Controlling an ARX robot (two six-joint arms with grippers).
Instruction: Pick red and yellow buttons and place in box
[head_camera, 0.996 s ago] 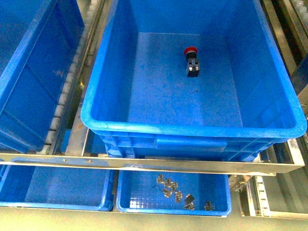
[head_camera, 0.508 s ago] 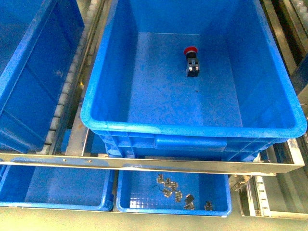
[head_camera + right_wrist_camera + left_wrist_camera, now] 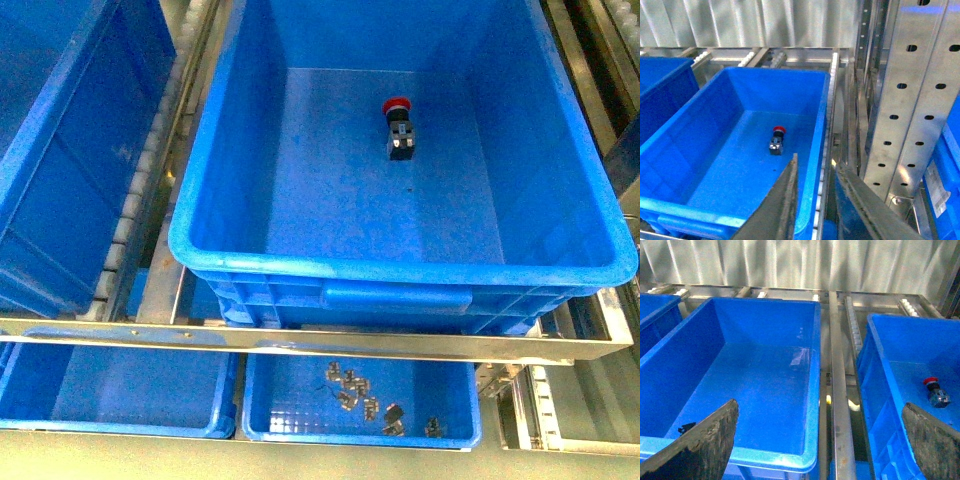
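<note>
With the red button (image 3: 398, 104) in the box (image 3: 400, 270), left pincer (image 3: 820, 405) wide, right pincer (image 3: 815, 162) narrow, both empty, we next seek the yellow.

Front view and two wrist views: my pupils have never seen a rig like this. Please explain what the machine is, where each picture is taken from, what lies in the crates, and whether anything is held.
This is a robot with two arms, each ending in a two-fingered gripper. The front view looks down from the robot's body; neither arm shows there. It shows the box, a big blue crate, with the red button lying on its floor. Something yellow, perhaps the yellow button, shows in the left wrist view, down in the gap between two crates. Below the box, a smaller tray holds small metal parts. The other two pictures come from cameras on the wrists; the dark slabs in the foreground are the fingers. The left gripper is wide open and the right gripper is slightly open. Neither holds anything.
</note>
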